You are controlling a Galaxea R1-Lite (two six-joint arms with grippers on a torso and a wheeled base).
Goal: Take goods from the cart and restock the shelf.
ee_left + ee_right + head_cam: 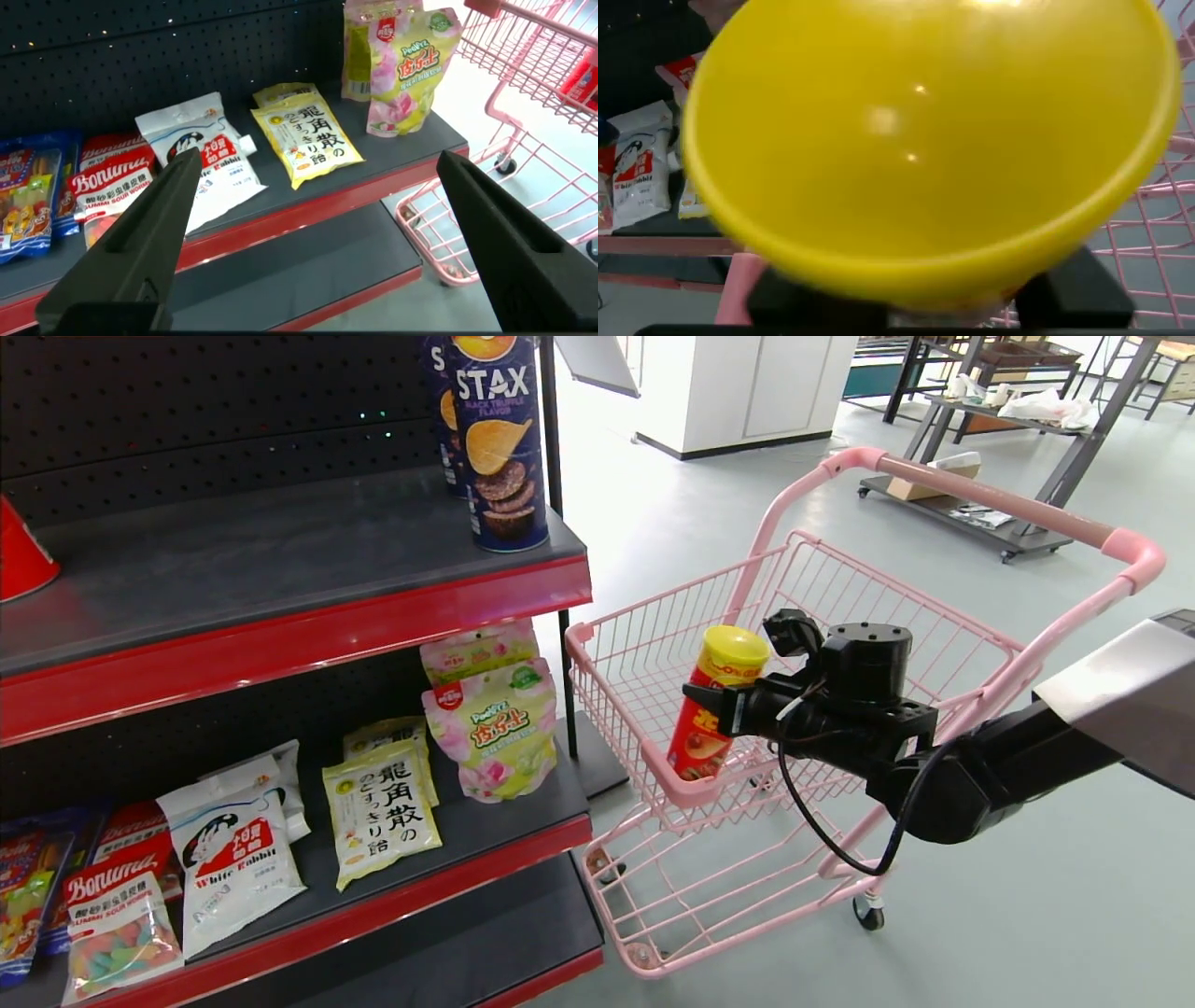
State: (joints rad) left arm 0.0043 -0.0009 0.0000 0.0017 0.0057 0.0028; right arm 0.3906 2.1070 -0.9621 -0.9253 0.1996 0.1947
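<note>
Pink cart point(693, 791) beside shelf point(280, 569) | right gripper point(717, 702) clenched around chip can point(698, 747); left gripper point(318, 243) spread

Cart point(672, 644) just right of shelf point(280, 551); chip can point(714, 709) in cart's corner nearest shelf; tall can point(499, 457) at upper tier's right end, snack bags point(383, 803) on tier below.

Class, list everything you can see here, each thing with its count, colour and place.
shelf: one, black boards with red edges
cart: one, pink, beside the shelf's end
chip can: one, red with yellow lid, held at the cart's front rim
tall cans: two, dark blue, upper board
pouches: two, pink and green, lower board
yellow packets: two, lower board
white bags: two, lower board
sweet bags: several, red and blue, lower board
right gripper: black, shut on the chip can
left gripper: black, open, before the lower board
</note>
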